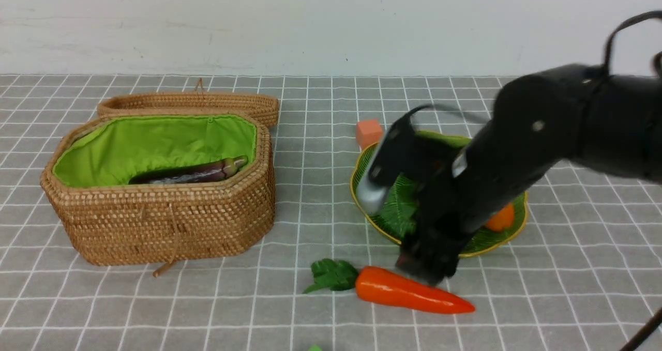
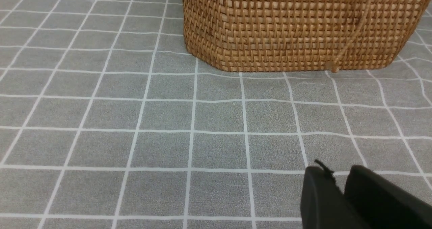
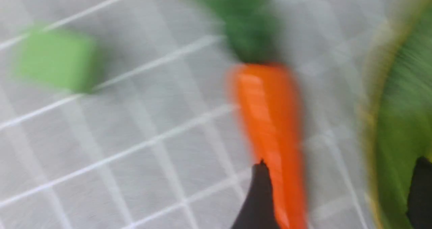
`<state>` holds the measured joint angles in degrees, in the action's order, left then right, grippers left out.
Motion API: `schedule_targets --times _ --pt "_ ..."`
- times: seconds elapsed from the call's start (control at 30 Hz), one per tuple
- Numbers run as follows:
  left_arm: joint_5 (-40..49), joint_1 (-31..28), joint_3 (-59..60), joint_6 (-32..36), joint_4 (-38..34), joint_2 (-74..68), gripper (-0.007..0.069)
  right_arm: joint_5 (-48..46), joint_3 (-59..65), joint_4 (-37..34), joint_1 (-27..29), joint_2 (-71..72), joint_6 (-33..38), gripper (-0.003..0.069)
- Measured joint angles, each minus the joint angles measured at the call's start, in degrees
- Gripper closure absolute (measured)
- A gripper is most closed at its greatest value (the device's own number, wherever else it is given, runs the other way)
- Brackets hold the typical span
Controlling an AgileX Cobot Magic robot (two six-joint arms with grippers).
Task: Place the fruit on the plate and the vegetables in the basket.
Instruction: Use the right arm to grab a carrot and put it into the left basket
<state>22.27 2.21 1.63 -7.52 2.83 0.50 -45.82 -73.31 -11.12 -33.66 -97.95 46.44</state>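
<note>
Reaching for the carrot (image 1: 408, 290) near the bench's front edge
Right fingers (image 3: 260, 195) spread to straddle it; left fingers (image 2: 320, 202) slightly apart, empty.

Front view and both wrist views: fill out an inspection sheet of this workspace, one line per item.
Surface: grey cloth with white grid lines, flat.
Job's things: eggplant lies inside the basket, lid open behind it. Carrot lies on the cloth, near side of the plate. An orange fruit sits on the plate; the arm hides much of the dish.
Clutter: orange cube beyond the plate; green cube near the carrot's leaves.
Grippers: right claw open, its fingers apart, one by the carrot, one over the plate, blurred. Left claw slightly open, empty, low over the cloth.
Cables: black cable loops over the right arm.
Surroundings: white wall.
</note>
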Motion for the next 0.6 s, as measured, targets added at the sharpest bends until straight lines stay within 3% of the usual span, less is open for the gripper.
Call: schedule_targets --times 0.13,0.23,0.47,0.6 --pt "0.0 0.0 0.0 0.0 0.0 0.0 0.0503 5.17 0.0 -1.43 -1.39 -3.07 5.49 0.0156" --pt "0.0 0.0 0.0 0.0 0.0 0.0 0.0501 10.06 0.0 -1.63 -1.24 -7.11 5.56 0.0183" --pt "0.0 0.0 0.0 0.0 0.0 0.0 0.0494 10.91 -0.14 -1.8 -1.24 -12.92 4.74 0.0284" --pt "0.0 0.0 0.0 0.0 0.0 0.0 0.049 9.74 -0.83 -2.23 -1.24 -12.92 4.64 0.0291"
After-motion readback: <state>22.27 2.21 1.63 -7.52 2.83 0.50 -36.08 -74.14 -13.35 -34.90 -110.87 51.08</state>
